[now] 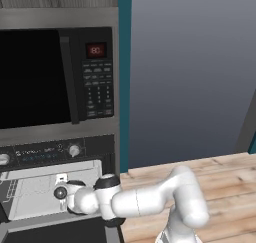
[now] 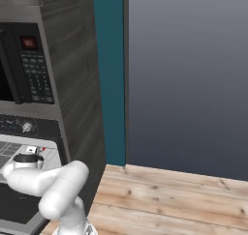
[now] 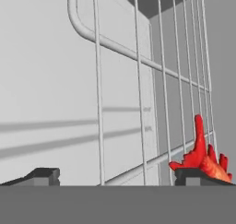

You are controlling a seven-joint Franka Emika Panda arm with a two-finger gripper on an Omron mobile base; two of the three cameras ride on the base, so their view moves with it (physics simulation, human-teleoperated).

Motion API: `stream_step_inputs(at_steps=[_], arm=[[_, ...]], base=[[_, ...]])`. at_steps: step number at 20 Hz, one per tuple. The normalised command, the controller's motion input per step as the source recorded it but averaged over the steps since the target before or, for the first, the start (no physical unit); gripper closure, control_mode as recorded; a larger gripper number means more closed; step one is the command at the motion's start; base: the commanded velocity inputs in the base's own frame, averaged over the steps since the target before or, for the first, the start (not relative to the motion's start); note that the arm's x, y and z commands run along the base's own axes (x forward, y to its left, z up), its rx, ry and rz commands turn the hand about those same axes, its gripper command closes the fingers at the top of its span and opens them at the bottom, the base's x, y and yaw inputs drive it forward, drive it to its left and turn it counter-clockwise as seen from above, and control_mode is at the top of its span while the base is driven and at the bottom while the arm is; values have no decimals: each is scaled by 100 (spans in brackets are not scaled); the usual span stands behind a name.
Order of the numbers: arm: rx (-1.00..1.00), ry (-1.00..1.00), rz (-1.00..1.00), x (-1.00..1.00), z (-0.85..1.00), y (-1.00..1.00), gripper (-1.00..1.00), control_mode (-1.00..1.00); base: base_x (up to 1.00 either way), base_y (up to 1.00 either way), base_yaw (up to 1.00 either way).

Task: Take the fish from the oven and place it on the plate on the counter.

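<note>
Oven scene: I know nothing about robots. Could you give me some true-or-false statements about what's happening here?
1. The arm reaches into the open oven. True.
2. The claw is clamped shut on the fish. False: its fingertips stand wide apart, with the fish beside one tip.
3. The microwave sits above the oven. True.
4. The fish is blue. False: it is red-orange, against the wire rack.

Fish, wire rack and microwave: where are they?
fish (image 3: 203, 159), hand view, its red-orange body.
wire rack (image 3: 138, 80), hand view, one thin bar.
microwave (image 1: 35, 77), left base view, its dark door.
</note>
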Motion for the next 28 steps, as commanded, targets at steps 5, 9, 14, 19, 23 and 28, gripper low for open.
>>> stream_step_inputs(at_steps=[5, 9, 14, 19, 23, 28], arm=[[0, -18, 0, 2, -100, -1, -100, -100], [0, -27, 0, 15, -96, 0, -100, -100], [4, -10, 0, 0, -58, 0, 100, -100], [3, -7, 0, 0, -54, 1, 100, -100], [2, -11, 0, -35, -69, 0, 100, -100], [3, -17, 0, -65, -66, 0, 100, -100]], base=[[0, 0, 0], [0, 0, 0], [0, 0, 0], [0, 0, 0], [0, 0, 0], [0, 0, 0]])
